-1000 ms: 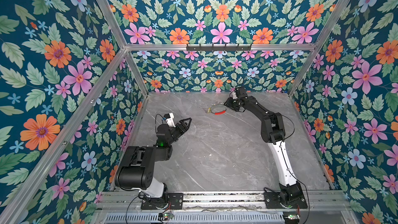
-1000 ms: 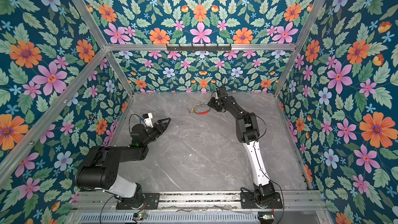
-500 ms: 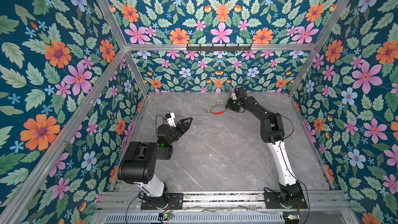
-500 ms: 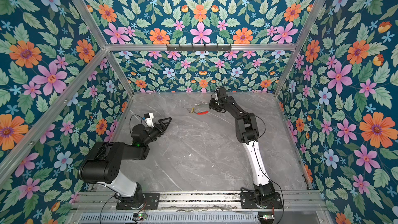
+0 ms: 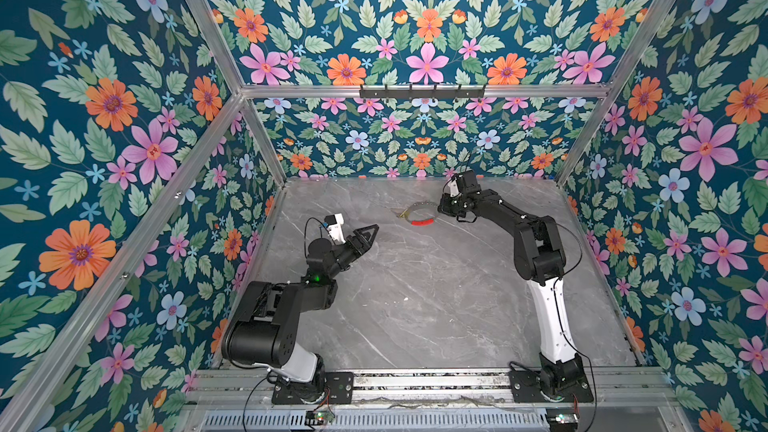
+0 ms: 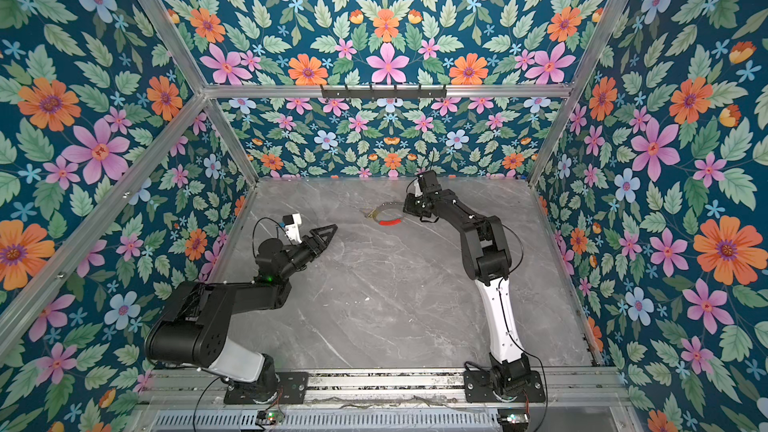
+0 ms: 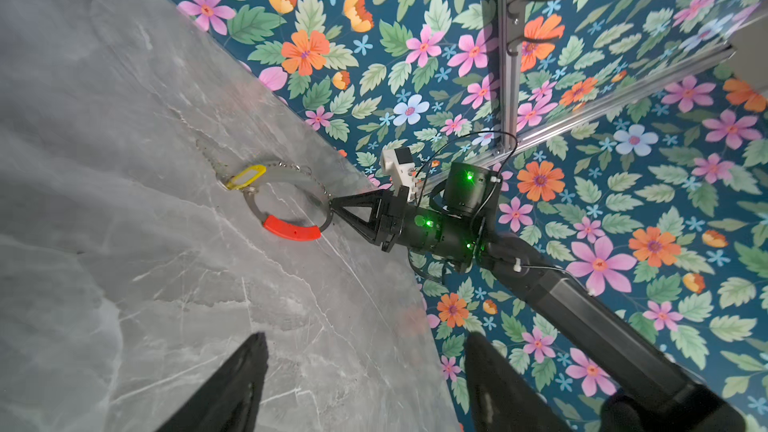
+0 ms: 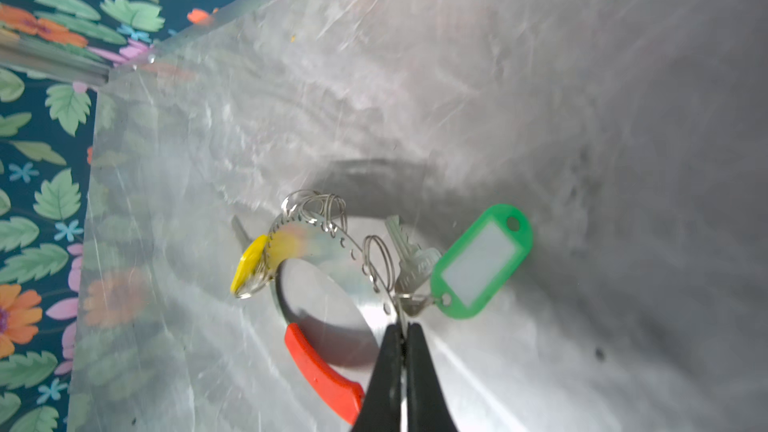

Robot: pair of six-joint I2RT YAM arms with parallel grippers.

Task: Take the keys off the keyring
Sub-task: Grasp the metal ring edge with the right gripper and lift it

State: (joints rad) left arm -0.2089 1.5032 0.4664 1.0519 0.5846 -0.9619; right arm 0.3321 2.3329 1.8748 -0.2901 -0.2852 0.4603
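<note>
The keyring (image 8: 332, 238), a thin grey loop with a red sleeve (image 8: 320, 371) and several small silver rings, sits at the back of the table (image 5: 415, 305). My right gripper (image 8: 402, 326) is shut on its grey band. The green-tagged key (image 8: 482, 261) hangs just beside the fingertips, and the yellow-tagged key (image 8: 249, 261) sits on the far arc. Both top views show the keyring (image 5: 415, 214) (image 6: 384, 216) at the right gripper (image 5: 438, 209) (image 6: 405, 209). My left gripper (image 7: 365, 336) (image 5: 372, 231) hovers open and empty over the table's left-middle, well short of the keyring (image 7: 286, 201).
Flowered walls enclose the grey marble table on three sides. The back wall (image 5: 415, 160) stands close behind the keyring. A black hook rail (image 5: 422, 91) hangs on the rear crossbar. The arm bases are bolted to a rail (image 5: 415, 380) along the front edge.
My right gripper's jaws have closed on the keyring's band. The left arm has shifted slightly, its gripper still open.
</note>
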